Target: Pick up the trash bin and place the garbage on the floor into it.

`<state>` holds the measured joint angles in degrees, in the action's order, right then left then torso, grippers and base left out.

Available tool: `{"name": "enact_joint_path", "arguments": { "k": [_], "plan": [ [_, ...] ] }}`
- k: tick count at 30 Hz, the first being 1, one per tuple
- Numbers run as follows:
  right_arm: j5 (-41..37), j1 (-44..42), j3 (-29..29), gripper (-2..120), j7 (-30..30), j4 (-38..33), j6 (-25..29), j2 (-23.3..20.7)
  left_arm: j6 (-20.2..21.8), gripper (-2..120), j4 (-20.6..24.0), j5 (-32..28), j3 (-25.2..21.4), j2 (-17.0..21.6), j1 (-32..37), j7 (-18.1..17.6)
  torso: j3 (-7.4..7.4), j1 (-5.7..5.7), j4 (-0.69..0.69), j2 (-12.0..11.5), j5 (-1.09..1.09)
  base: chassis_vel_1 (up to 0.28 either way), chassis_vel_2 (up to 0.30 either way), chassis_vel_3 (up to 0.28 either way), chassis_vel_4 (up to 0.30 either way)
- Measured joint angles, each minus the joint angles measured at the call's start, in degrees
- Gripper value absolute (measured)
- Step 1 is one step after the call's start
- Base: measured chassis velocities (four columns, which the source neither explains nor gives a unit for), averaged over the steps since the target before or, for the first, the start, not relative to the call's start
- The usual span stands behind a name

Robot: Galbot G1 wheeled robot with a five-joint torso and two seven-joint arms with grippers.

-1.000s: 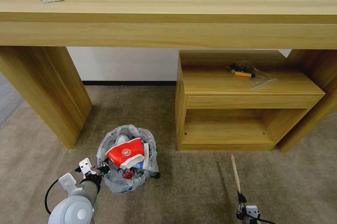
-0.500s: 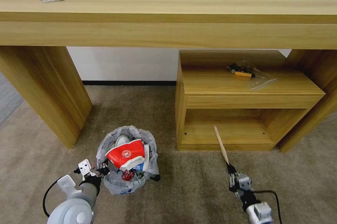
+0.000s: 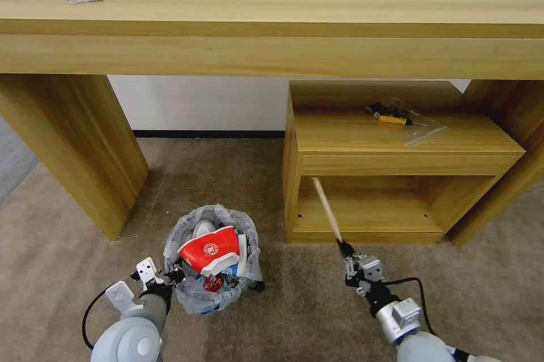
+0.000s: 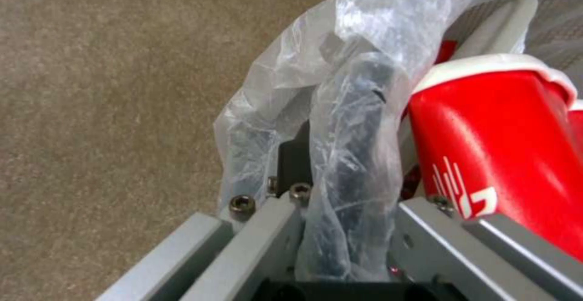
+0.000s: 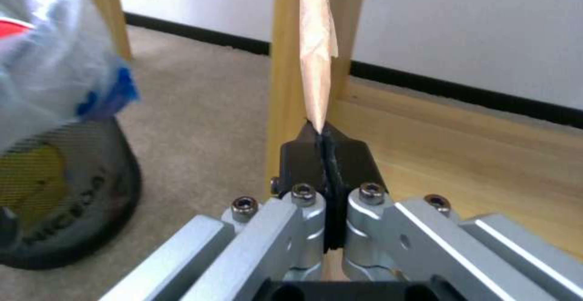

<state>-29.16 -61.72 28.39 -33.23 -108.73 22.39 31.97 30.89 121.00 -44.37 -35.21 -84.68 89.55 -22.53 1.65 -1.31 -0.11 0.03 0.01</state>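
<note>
Carpet: stick point(image 3: 327, 208) in right gripper point(image 3: 346, 251) (upright)

An office-like room is suggested. A long wooden desk point(image 3: 272, 16), a low shelf unit point(image 3: 391, 164) and beige carpet point(image 3: 317, 305) are seen.

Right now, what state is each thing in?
Small round black trash bin: upright, full, bag-lined rim pinched.
Left gripper: shut on the bin's rim.
Thin wooden stick: lifted, tilted toward the shelf unit.
Right gripper: shut on the stick.
Red-white paper cup: inside the bin, on top.

Trash bin point(image 3: 214, 260) base behind bag; contents indistinct.
</note>
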Motion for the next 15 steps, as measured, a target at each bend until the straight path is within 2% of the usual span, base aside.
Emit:
{"name": "enact_joint_path", "arguments": {
  "k": [7,11,13,15],
  "plan": [
    [-0.5,5.9,4.8,0,1.1,0.6,1.0,0.5,0.1,0,-0.7,0.8,0.8,-0.6,-0.3,0.0,0.0,0.0,0.0,0.0,0.0,0.0,0.0,0.0,0.0],
    [-1.7,11.4,8.9,0,1.8,0.6,1.3,1.1,0.1,0,-1.1,1.0,1.0,-0.7,-0.6,0.0,0.0,0.0,-0.01,0.0,-0.01,0.0,0.0,0.0,0.0],
    [-2.7,17.0,12.8,0,1.8,0.3,1.2,2.7,0.1,0,-1.4,1.0,1.1,-0.7,-0.8,0.0,0.0,0.0,-0.01,0.0,-0.01,0.0,0.0,0.0,0.0],
    [-2.8,18.0,13.6,0,1.7,0.3,1.2,3.0,0.1,0,-1.4,1.0,1.1,-0.8,-0.8,0.0,0.0,0.0,0.0,0.0,-0.01,0.0,0.0,0.0,0.0]
  ]
}}
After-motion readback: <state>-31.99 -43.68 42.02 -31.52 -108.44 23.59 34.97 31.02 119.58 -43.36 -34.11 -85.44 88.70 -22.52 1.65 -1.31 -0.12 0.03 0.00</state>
